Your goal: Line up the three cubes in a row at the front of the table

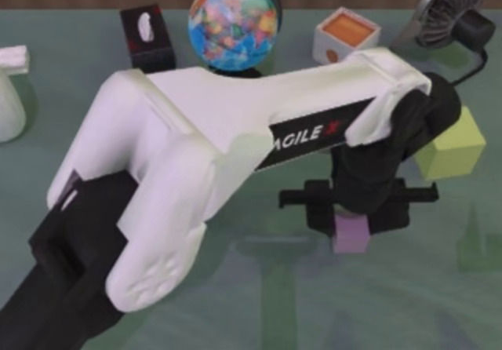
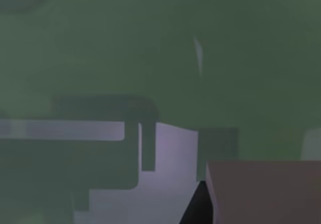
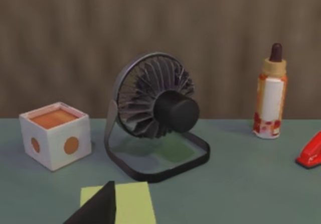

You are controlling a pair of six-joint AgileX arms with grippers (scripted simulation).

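the left gripper [image 1: 351, 226] pinches the pink-lilac cube [image 1: 351, 235] near the yellow-green cube [image 1: 452, 147]; best set it down level, then release.

two cubes [image 1: 351, 234] [image 1: 453, 147], one fan [image 1: 449, 6], one globe [image 1: 233, 25], two boxes [image 1: 147, 36] [image 1: 346, 34]

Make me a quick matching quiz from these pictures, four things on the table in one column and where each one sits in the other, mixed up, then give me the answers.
Things:
1. pink-lilac cube
2. yellow-green cube
3. globe
4. black tissue box

Places:
A. at the back of the table, left of the globe
B. under the left gripper
C. at the top view's right, in front of the fan
D. at the back, between the tissue box and the orange-topped box

Pairs: 1-B, 2-C, 3-D, 4-A
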